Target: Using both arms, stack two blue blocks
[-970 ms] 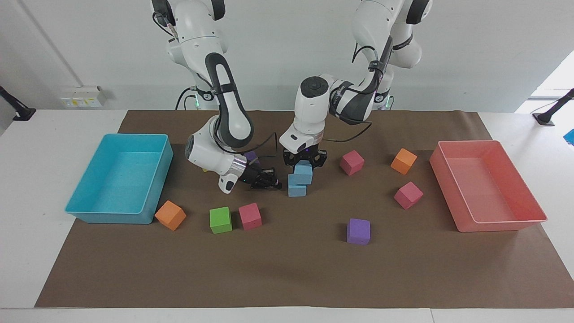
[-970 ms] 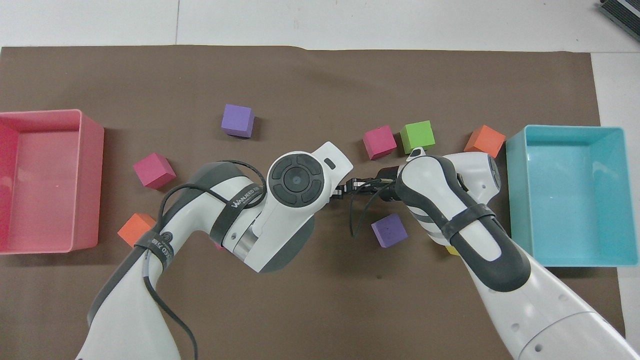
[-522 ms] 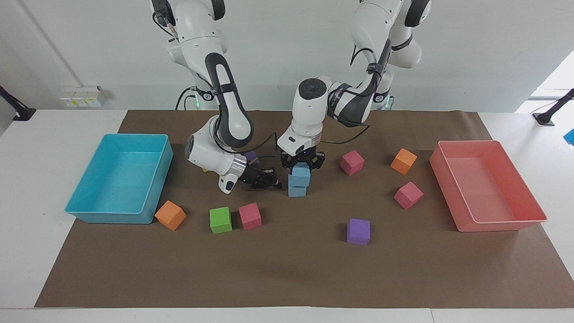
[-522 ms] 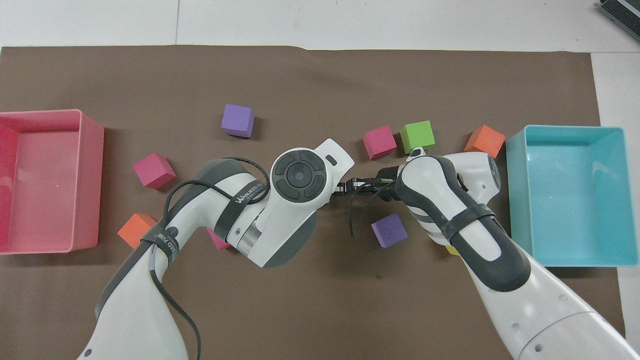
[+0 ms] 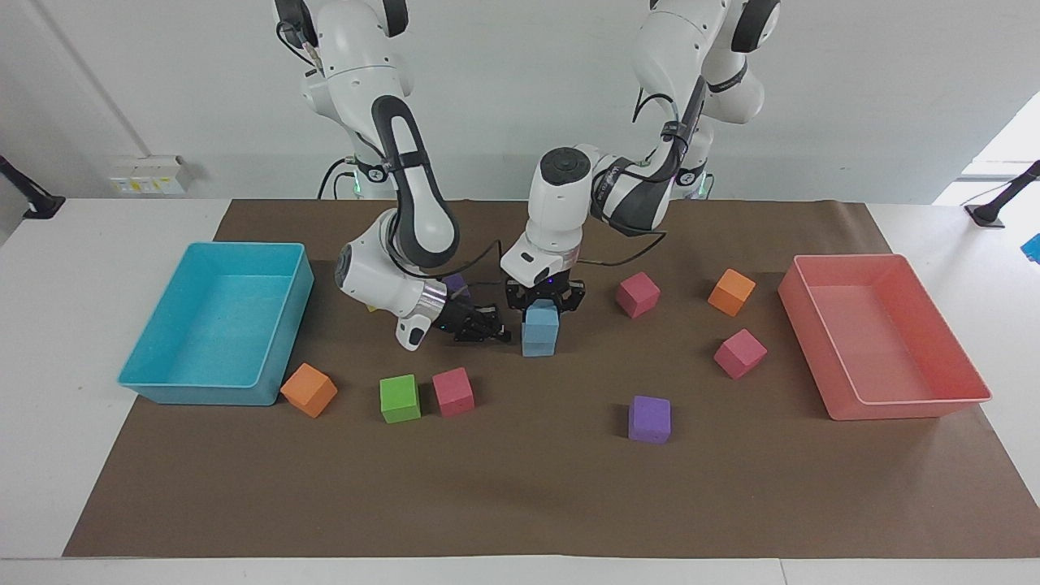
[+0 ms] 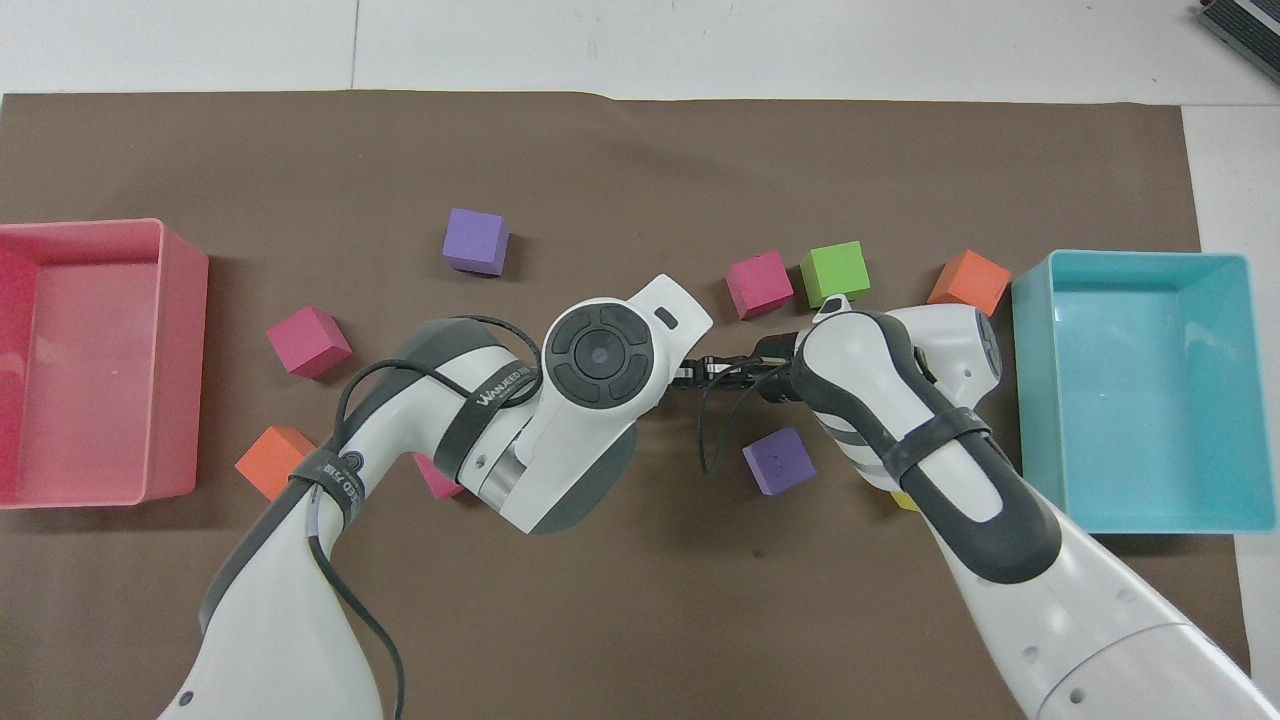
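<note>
Nearest the robots, a purple cube [image 5: 455, 284] sits by the right wrist, clear of the work. Next out, the left tool [image 5: 542, 304] comes straight down and pinches the upper blue block [image 5: 542, 318], which rests on the lower blue block [image 5: 538, 344] mid-bench. From overhead the left wrist hides both.

The right tool [image 5: 497, 331] is pressed together and empty, low beside the stack. I cannot tell whether it touches.

The blocks look light, soft and matte, so they should grip easily but squash and topple at a nudge. They are best held on opposite flat faces at mid-height.

A pink cube [image 5: 638, 294] lies toward the left arm's end. Farther out, the green cube [image 5: 400, 398] and another pink cube [image 5: 452, 392] obstruct nothing.
</note>
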